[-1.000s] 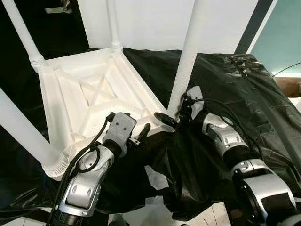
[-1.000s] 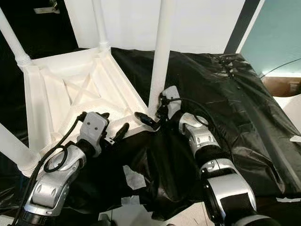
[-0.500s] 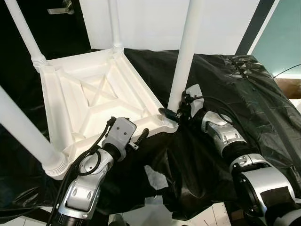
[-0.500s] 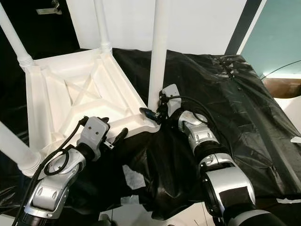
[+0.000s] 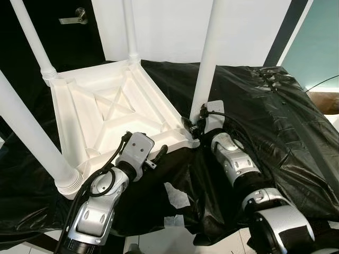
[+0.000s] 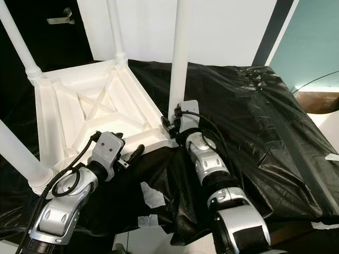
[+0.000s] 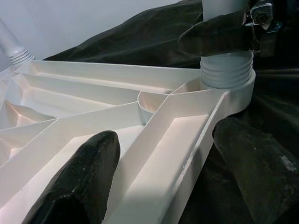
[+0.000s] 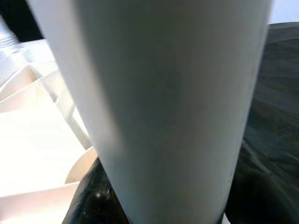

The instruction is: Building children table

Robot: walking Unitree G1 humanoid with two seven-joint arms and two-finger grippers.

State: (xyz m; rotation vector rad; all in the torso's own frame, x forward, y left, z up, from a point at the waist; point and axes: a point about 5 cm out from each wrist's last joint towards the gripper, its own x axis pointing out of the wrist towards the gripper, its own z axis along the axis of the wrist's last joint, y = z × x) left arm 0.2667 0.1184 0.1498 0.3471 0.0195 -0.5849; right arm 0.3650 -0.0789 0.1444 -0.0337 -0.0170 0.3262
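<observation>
Looking down, you see the white table (image 5: 106,114) lying upside down on a black sheet (image 5: 275,121), with its ribbed underside facing up and its four round legs pointing up; the table sits on your robot's left side of the sheet, and the near right corner reaches almost to the middle; your right gripper (image 5: 192,125) is at the leg (image 5: 207,58) that stands in that near right corner; its black fingers (image 8: 93,198) sit on both sides of the leg, low down near the ridged ring at the leg's foot, so it is clamped on the leg; in the left wrist view you can see one of those fingers wrapped across the leg just above the ring; your left gripper (image 5: 151,153) is at the near edge of the table, close to the same corner; its two fingers (image 7: 79,179) are spread wide, one over the inside of the table frame and one outside over the black sheet, with the white edge rail between them; you cannot tell if they touch the rail; both silver arms reach forward from the bottom of the head views, the left one with a black cable looping by its wrist; a scrap of white paper (image 5: 175,196) lies on the sheet between the two arms; behind the table there is a white wall (image 5: 169,26), and a dark door with a metal handle (image 5: 71,17) at the far left.
</observation>
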